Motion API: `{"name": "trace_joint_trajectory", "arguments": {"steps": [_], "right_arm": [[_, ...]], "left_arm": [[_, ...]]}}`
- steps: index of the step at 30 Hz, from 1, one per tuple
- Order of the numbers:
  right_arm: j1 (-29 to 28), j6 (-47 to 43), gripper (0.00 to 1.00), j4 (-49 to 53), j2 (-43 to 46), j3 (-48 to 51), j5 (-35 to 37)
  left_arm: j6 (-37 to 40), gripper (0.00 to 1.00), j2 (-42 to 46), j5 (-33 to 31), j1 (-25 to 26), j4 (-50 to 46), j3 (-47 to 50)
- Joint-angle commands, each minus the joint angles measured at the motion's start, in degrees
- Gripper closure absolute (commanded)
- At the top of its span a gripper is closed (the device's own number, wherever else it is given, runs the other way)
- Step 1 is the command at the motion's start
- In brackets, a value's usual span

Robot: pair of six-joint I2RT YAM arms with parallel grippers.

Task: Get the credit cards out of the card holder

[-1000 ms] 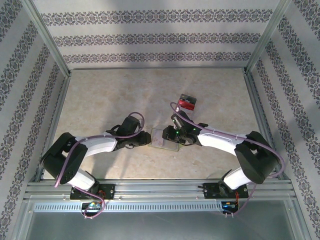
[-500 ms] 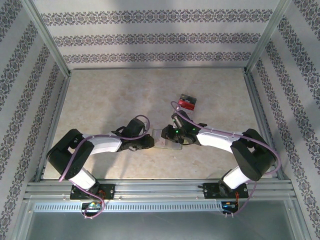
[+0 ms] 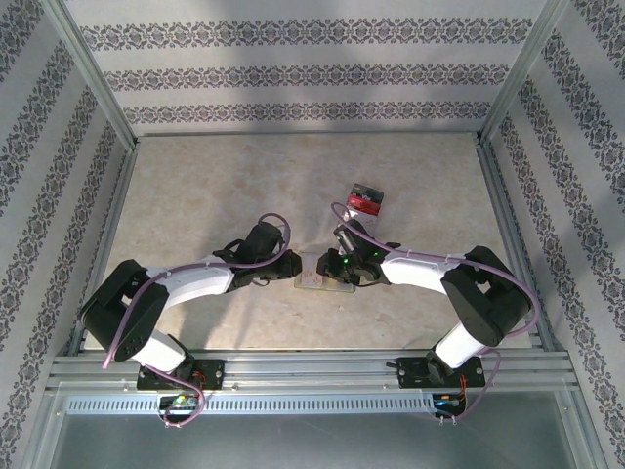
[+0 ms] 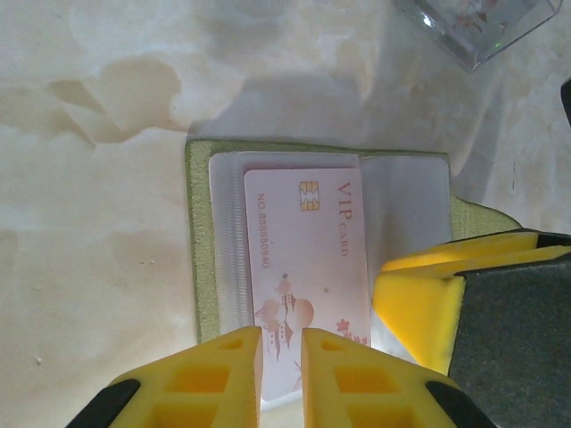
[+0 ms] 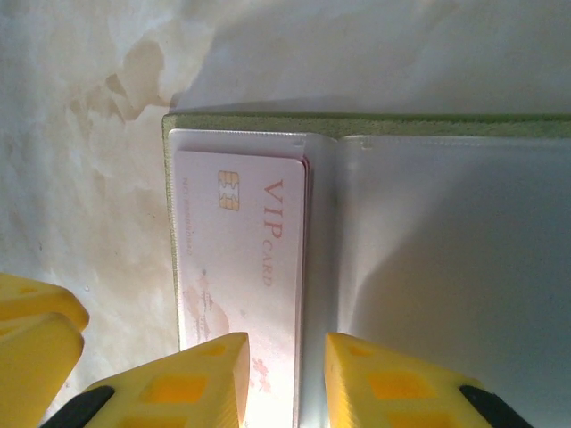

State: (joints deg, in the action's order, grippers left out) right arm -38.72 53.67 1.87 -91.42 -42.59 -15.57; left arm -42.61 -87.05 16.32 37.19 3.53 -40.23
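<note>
The card holder (image 3: 318, 277) lies spread open on the table between my two grippers, with an olive-green rim (image 4: 198, 241) (image 5: 357, 125) and clear pockets. A white VIP credit card (image 4: 308, 241) (image 5: 241, 259) sits in its left pocket. My left gripper (image 3: 291, 266) (image 4: 281, 334) hovers over the card's near end, its jaws a narrow gap apart and nothing pinched between them. My right gripper (image 3: 339, 264) (image 5: 285, 343) stands open astride the card's inner edge, beside the fold. A red credit card (image 3: 367, 203) lies on the table behind the holder.
A clear plastic piece (image 4: 477, 27) lies just beyond the holder. The right gripper's yellow finger (image 4: 415, 308) crowds the holder's right half, and a left finger (image 5: 31, 330) shows beside the holder. Patterned walls and metal rails (image 3: 303, 366) fence the marbled table (image 3: 195, 186).
My left gripper has moved right and a little back, up to the holder, and its jaws have narrowed. The right gripper has stayed over the holder.
</note>
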Motion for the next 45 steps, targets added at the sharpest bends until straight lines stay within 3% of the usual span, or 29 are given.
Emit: {"name": "trace_joint_trajectory", "arguments": {"steps": [1,22,34,45], "right_arm": [[0.3,-0.8,0.72,-0.6,-1.2,-0.7,-0.7],[0.2,0.1,0.72,-5.5,-1.2,-1.0,-3.2],[1.1,3.3,0.73,-18.7,-0.2,3.5,-8.9],[2.2,8.5,0.73,-32.5,-5.3,6.9,-15.1]], "left_arm": [[0.4,0.83,-2.9,-0.9,1.0,1.5,-0.8],[0.0,0.95,-8.9,2.6,1.0,5.0,-1.9],[-0.2,0.97,-9.4,2.7,1.0,4.7,-1.6],[-0.1,0.97,-9.4,2.6,1.0,4.2,-1.5]]}}
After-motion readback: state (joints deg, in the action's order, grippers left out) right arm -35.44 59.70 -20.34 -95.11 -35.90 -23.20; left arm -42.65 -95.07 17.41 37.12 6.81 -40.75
